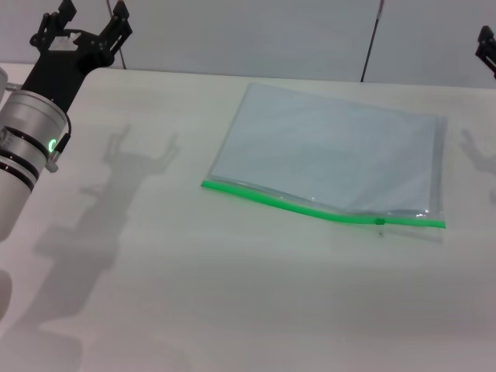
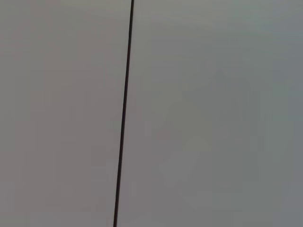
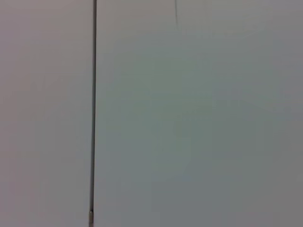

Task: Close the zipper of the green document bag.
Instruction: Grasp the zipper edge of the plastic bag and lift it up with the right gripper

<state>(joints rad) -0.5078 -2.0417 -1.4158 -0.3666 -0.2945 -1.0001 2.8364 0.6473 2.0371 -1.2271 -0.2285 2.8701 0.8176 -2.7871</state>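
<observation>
The green document bag (image 1: 333, 155) lies flat on the white table (image 1: 194, 294), right of centre, a translucent pale blue-grey pouch. Its zipper (image 1: 310, 208) is the bright green strip along the near long edge, with a small dark slider tab (image 1: 380, 222) close to the strip's right end. My left gripper (image 1: 87, 23) is raised at the far left, well away from the bag, its fingers spread open. Only a black tip of my right gripper (image 1: 487, 48) shows at the right edge, above the table's far right. Both wrist views show only a plain wall.
A grey wall (image 1: 256, 35) with a thin dark seam stands behind the table's far edge. The arms cast shadows (image 1: 132, 167) on the tabletop on either side of the bag.
</observation>
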